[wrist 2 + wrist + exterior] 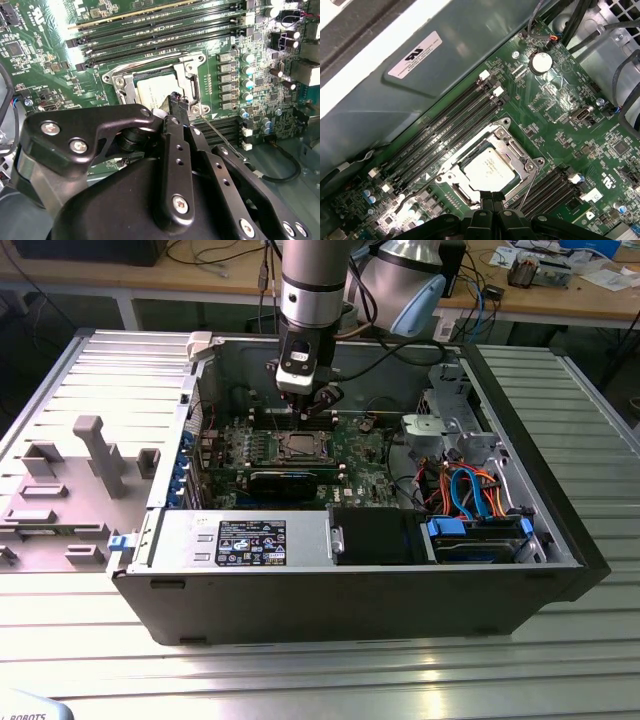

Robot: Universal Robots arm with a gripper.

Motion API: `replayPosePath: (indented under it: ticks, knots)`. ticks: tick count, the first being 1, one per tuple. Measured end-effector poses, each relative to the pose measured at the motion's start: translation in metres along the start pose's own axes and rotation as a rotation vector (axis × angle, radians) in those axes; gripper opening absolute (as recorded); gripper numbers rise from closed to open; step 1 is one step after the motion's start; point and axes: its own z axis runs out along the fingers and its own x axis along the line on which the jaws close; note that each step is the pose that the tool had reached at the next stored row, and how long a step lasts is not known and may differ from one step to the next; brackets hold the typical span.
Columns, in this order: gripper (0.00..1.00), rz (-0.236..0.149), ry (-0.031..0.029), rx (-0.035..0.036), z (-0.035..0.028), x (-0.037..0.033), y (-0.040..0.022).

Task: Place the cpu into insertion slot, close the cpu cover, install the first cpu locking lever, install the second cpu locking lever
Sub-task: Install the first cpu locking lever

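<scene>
Cpu [489, 167] sits in the insertion slot [454, 191] under the cpu cover [512, 148]; my tool [492, 199], clenched empty, hovers beside a thin, springy-looking locking lever [529, 184], probably best pressed near its end.

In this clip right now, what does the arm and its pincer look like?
In the exterior view the arm is a silver-grey metal cylinder with a dark band, ending in a black wrist block carrying a small white label. The pincer is matte black: flat, angular linkage plates joined by silver screws, with rows of small holes along the fingers, which narrow toward their tips.
</scene>
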Motion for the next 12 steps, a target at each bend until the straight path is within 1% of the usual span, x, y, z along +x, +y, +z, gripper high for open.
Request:
replayPosePath:
  ticks: [12]
  knots:
    - [0.11, -0.012, -0.0006, 0.0002, 0.0, 0.0, 0.0]
